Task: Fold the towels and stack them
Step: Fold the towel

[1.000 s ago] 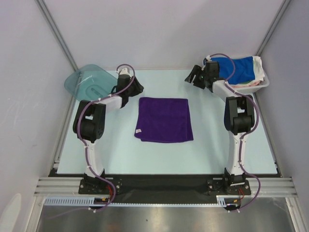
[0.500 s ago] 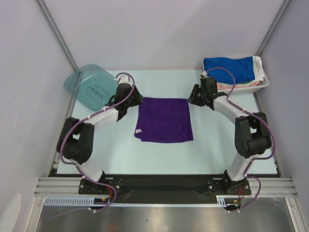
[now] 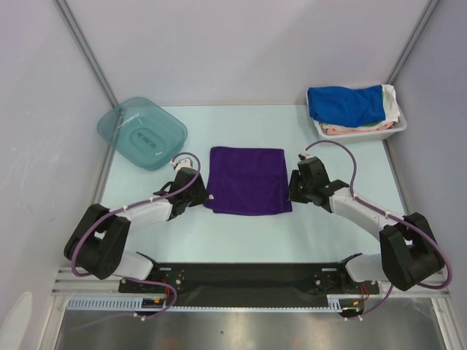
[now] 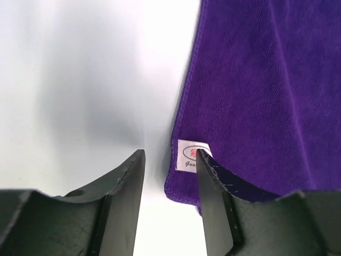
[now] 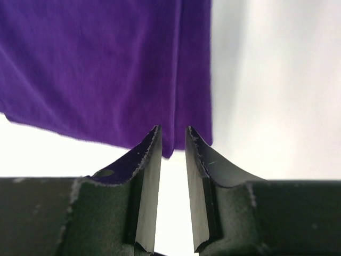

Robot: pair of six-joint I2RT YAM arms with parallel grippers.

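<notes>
The dark purple towel (image 3: 248, 180) lies folded flat at the table's middle. It also shows in the left wrist view (image 4: 256, 96), where its white tag (image 4: 189, 156) sits at the near left corner, and in the right wrist view (image 5: 106, 69). My left gripper (image 3: 198, 194) is open, low at the towel's near left corner (image 4: 169, 160). My right gripper (image 3: 294, 189) is open, low at the near right corner (image 5: 171, 140). The royal blue towel (image 3: 346, 103) lies on top in the white bin (image 3: 398, 127). The green towel is hidden.
A teal plastic lid (image 3: 141, 132) lies at the back left. The white bin at the back right also holds white cloth (image 3: 392, 102) and a pinkish item (image 3: 343, 130). Grey walls close in the left, back and right.
Both arms swung down from the back of the table toward me. The grippers now sit at the purple towel's near corners. The towels have not moved.
</notes>
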